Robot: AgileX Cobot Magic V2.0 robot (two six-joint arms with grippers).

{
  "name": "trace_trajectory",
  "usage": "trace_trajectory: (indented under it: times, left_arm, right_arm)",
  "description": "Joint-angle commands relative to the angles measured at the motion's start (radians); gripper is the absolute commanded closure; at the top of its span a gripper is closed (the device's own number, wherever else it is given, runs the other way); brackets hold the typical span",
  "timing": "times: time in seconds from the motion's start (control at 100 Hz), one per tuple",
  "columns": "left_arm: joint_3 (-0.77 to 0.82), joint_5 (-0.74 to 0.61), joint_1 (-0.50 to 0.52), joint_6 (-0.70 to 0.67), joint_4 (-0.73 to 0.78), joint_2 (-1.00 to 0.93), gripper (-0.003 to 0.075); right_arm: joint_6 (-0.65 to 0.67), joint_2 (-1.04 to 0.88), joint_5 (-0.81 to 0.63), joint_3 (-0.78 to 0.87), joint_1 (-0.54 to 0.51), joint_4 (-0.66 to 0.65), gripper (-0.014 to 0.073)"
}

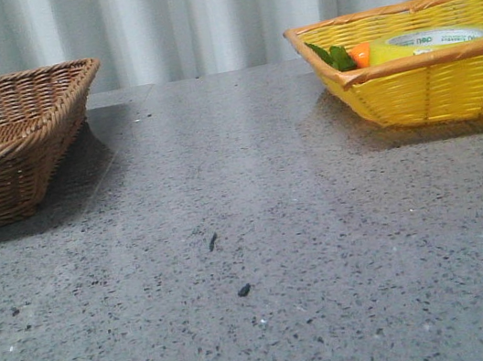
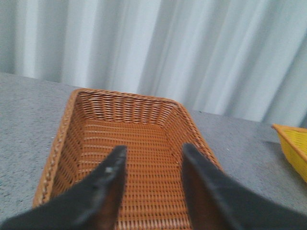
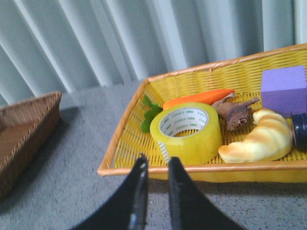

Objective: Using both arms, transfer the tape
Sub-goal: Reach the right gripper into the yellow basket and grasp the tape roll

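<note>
- Front view: neither of my tools shows here. The grey speckled desk point(image 1: 255, 262) carries a brown wicker basket point(image 1: 4, 146) at the far left and a yellow wicker basket point(image 1: 429, 84) at the far right, well apart. The tape point(image 1: 434, 40) lies flat inside the yellow basket, only its top showing over the rim, with an orange carrot point(image 1: 361, 55) and its green leaves point(image 1: 332, 57) just beside it.
- Left wrist view: my left tool point(image 2: 152, 165) hangs over the brown basket point(image 2: 144, 124), its two dark fingers point(image 2: 108, 184) standing apart with nothing between them. A corner of the yellow basket point(image 2: 292, 143) sits off to one side.
- Right wrist view: my right tool point(image 3: 156, 167) hovers over the desk point(image 3: 72, 158) just short of the yellow basket's point(image 3: 144, 168) near rim, its fingers point(image 3: 139, 187) close together with a narrow gap, holding nothing. The tape point(image 3: 187, 132) lies straight ahead of the tool, inside the basket, core hole facing up. Beyond the tape is the carrot point(image 3: 199, 97); beside the tape are a small brown animal figure point(image 3: 235, 114), a croissant point(image 3: 261, 141) and a purple block point(image 3: 284, 88). The brown basket point(image 3: 26, 129) stands apart.
</note>
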Motion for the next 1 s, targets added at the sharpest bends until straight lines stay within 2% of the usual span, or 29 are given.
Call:
trace_trajectory:
  times: [0.0,0.09,0.16,0.37,0.57,0.8,0.99]
  left_arm:
    - [-0.077,-0.016,-0.038,0.012,-0.001,0.043,0.0273]
    - [-0.105,0.019,-0.08,0.013,-0.001,0.063,0.0276]
    - [-0.108,0.028,-0.113,0.013,-0.001,0.068,0.0282]
    - [-0.108,0.034,-0.189,0.013,-0.001,0.075,0.0282]
    - [-0.108,0.034,-0.196,0.015,-0.001,0.075,0.0282]
    - [-0.104,0.041,-0.196,0.015,-0.001,0.075,0.0282]
    - [-0.104,0.043,-0.196,0.015,-0.001,0.075,0.0282]
  right_arm:
    - [-0.059,0.096,0.011,-0.115,0.005,-0.009,0.0372]
    - [-0.064,0.173,0.05,-0.202,0.005,-0.009,0.0207]
    - [-0.082,0.246,0.102,-0.287,0.005,-0.009,0.0143]
    - [-0.121,0.505,0.328,-0.587,0.017,-0.002,0.0144]
    - [-0.121,0.764,0.524,-0.82,0.06,-0.008,0.0144]
    - [-0.121,1.019,0.585,-0.955,0.111,-0.016,0.0144]
    - [-0.121,1.187,0.587,-0.976,0.132,-0.06,0.0144]
